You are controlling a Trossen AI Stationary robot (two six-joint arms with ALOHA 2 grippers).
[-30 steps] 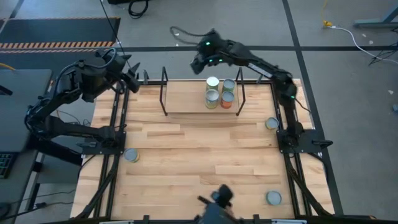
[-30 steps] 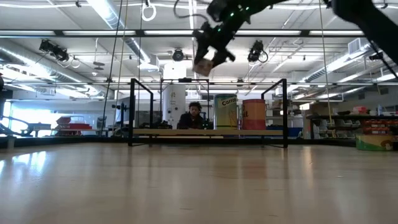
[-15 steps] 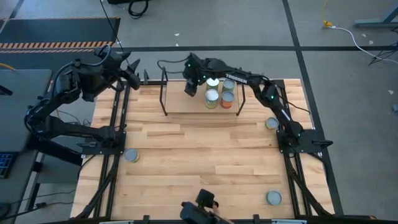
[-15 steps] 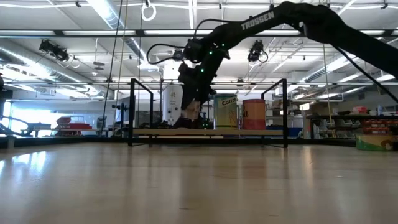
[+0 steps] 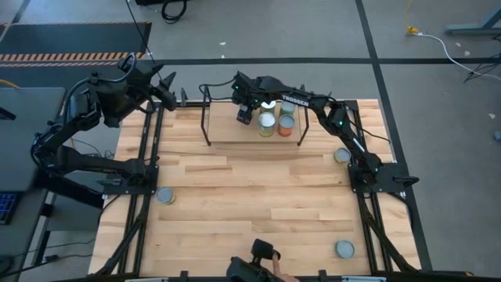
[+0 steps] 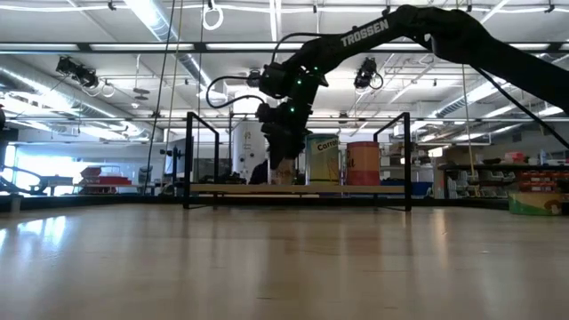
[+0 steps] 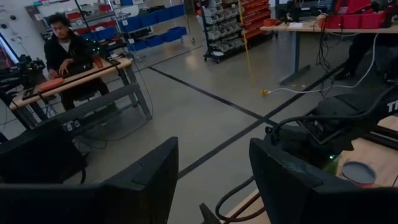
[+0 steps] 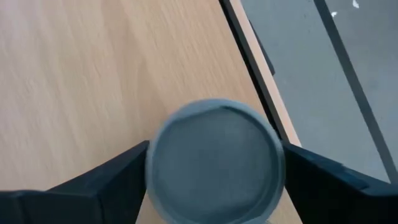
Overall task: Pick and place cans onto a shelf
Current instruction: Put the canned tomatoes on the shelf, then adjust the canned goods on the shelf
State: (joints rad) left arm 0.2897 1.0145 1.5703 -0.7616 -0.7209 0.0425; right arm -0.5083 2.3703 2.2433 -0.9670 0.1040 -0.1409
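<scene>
Right pincer (image 5: 245, 115) is over the shelf (image 5: 235, 130), left of the cans already standing there. Right wrist view: a can (image 8: 214, 163) sits between its dark fingers (image 8: 93, 186), round matte grey lid facing the camera, on the pale smooth shelf board. The fingers stand just off the can's sides, so I can't tell whether they clamp it or have let go.

Shelf: light wood board, thin black metal end frames, at the desk's (image 5: 235, 204) far edge. Four cans are grouped at its right end (image 5: 268, 121): silver lids, yellowish, green and orange labels. They stand close together just right of the pincer.

Loose cans on the plank-grain desk: one near the left rail (image 5: 165, 196), one by the right arm's base (image 5: 342, 156), one at the near right (image 5: 344, 249). All are well apart.

Left pincer (image 5: 167, 86) waits off the desk's far-left corner, fingers (image 7: 149, 180) parted and holding nothing.

Left wrist view also shows a person (image 7: 65, 46) seated at a bench across the room.
</scene>
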